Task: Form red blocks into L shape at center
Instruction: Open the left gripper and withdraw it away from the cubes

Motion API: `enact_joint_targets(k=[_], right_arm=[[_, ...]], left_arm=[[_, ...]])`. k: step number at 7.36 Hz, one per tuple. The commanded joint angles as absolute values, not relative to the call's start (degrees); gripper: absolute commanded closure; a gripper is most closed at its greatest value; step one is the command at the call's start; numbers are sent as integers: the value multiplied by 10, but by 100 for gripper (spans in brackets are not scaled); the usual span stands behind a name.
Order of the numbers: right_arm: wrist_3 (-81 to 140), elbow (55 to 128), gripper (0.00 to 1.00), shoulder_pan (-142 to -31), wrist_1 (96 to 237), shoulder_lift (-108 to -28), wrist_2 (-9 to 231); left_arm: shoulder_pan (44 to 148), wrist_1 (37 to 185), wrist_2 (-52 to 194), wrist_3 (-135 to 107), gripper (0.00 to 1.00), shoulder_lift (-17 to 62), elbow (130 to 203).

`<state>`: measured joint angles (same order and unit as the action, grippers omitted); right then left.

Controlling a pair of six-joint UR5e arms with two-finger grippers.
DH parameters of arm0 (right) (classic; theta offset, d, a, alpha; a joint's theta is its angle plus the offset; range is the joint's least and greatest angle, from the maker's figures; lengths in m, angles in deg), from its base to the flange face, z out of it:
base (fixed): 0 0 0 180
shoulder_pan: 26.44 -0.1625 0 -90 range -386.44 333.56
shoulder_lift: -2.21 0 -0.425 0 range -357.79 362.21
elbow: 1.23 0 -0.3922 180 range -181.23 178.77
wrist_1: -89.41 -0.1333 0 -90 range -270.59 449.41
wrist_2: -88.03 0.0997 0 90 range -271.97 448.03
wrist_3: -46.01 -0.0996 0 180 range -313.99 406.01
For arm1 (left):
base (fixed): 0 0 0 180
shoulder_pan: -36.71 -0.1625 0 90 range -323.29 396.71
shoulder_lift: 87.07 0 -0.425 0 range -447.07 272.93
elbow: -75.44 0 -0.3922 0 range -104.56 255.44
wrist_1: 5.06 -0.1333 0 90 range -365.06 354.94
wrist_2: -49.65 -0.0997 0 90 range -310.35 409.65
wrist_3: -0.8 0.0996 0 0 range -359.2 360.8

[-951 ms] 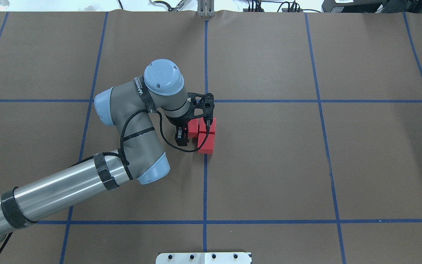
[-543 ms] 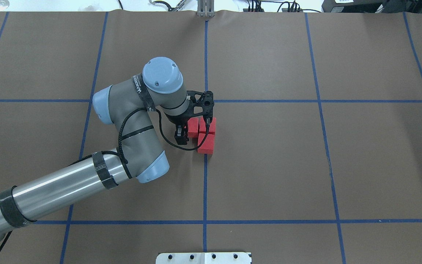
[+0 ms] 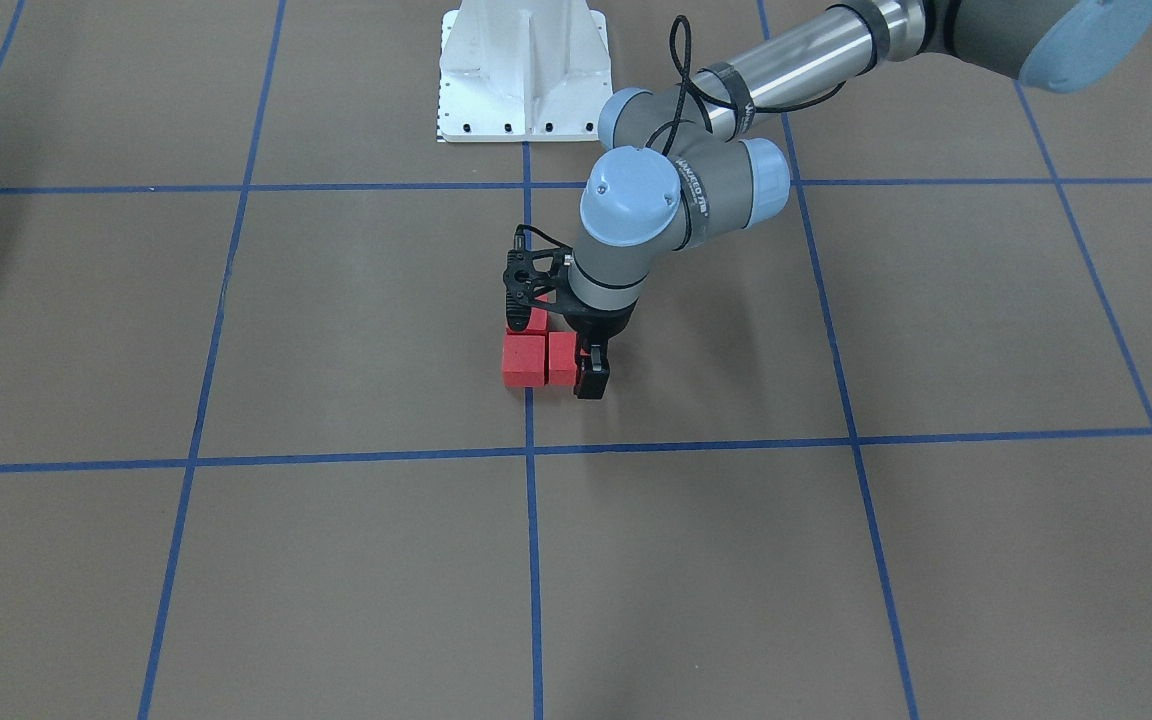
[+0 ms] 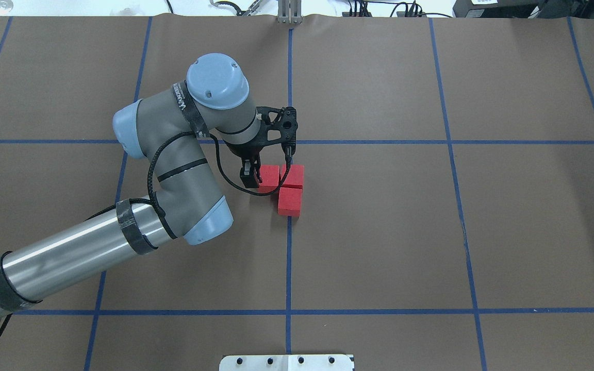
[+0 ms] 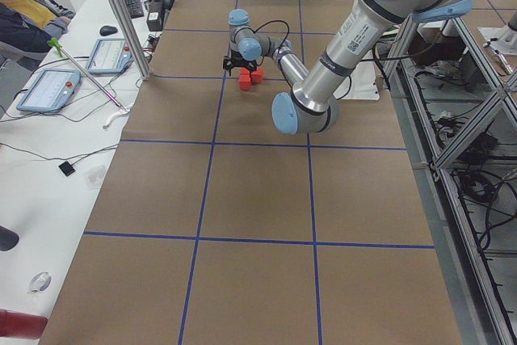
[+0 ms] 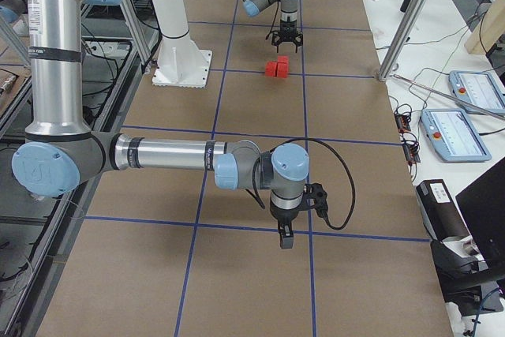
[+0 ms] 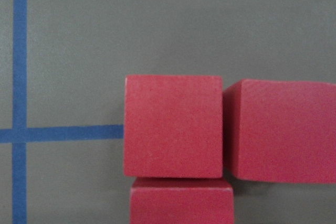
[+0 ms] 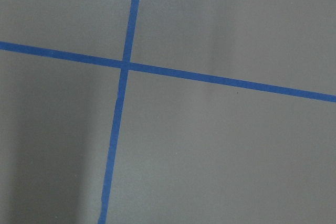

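Note:
Three red blocks lie touching in an L on the brown table. Two are side by side (image 4: 269,178) (image 4: 293,176), and the third (image 4: 290,201) is nearer me, on the middle tape line (image 4: 289,257). My left gripper (image 4: 248,175) hangs just left of the left block, lifted off it, open and empty. In the front view it (image 3: 591,378) stands beside the blocks (image 3: 524,360). The left wrist view shows all three blocks (image 7: 173,132) from above. My right gripper (image 6: 282,238) shows only in the right side view, low over bare table; I cannot tell whether it is open.
The white robot base plate (image 4: 286,362) sits at the near table edge. Blue tape lines (image 4: 451,141) cross the brown surface. Operator desks with tablets (image 6: 458,128) stand beyond the far edge. The right wrist view shows only a tape crossing (image 8: 125,65).
My left arm has pulled up and back toward the far left, and its gripper has moved off the left block. The three blocks have stayed in place.

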<state>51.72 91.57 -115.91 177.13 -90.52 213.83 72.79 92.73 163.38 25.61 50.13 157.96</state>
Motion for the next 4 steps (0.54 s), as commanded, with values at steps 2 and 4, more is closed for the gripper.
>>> enact_joint_targets(k=[2, 4], right_arm=[[518, 915, 1, -1159, 1771, -906, 2138], [518, 911, 1, -1159, 1771, -905, 2136]], left_arm=[[788, 909, 1642, 257, 0, 443, 1614], [857, 909, 1643, 253, 0, 358, 1652]])
